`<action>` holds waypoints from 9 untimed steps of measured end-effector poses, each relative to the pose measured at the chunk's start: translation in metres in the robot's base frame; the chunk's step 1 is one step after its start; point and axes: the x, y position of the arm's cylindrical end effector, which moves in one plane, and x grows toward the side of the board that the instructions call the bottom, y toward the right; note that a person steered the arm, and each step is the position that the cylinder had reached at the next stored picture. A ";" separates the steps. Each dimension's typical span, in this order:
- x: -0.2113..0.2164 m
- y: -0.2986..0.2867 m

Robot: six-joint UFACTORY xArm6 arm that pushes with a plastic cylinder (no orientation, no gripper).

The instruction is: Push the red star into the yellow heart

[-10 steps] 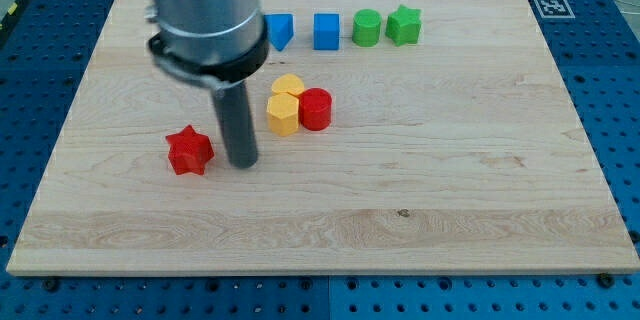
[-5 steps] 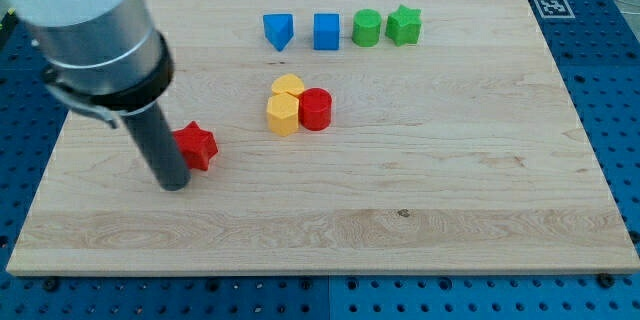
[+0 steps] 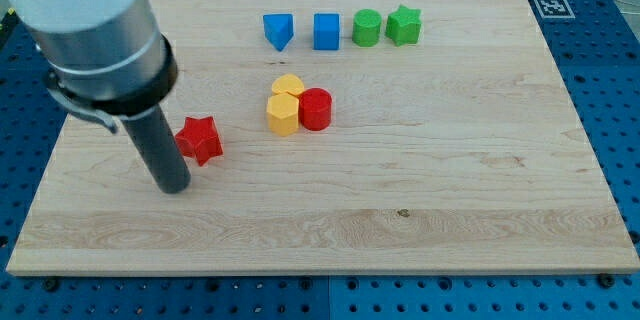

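Right now my tip (image 3: 175, 187) sits on the wooden board (image 3: 450, 180) at about eight o'clock from the red star (image 3: 199, 140), with the rod's side just beside the star's left points, possibly touching; I cannot tell for sure. It is a plain straight rod with no jaws, so nothing on it spreads or pinches.

Off at roughly two o'clock from the star, a short way apart, sits a tight cluster of three blocks. The yellow heart (image 3: 289, 85) is at the back, a yellow hexagonal block (image 3: 283, 114) is pressed against it at six o'clock, and a red cylinder (image 3: 315, 109) touches both from three o'clock. That yellow hexagon lies between the star and the heart, on the star's side of the cluster.

Along the board's far edge runs a row of four blocks: a blue triangular block (image 3: 279, 30), a blue cube (image 3: 326, 31), a green cylinder (image 3: 367, 28) and a green star (image 3: 404, 25). The two green ones are close together, maybe touching. This row is well apart from the star and from the cluster.

The board is pale wood with visible grain. It rests on a blue perforated table (image 3: 610, 80), and a black-and-white marker tag (image 3: 550, 6) lies at the board's one o'clock corner.
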 end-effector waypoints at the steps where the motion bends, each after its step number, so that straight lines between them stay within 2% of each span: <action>1: -0.023 -0.001; 3: -0.027 0.030; 7: -0.075 0.021; 9: -0.087 0.055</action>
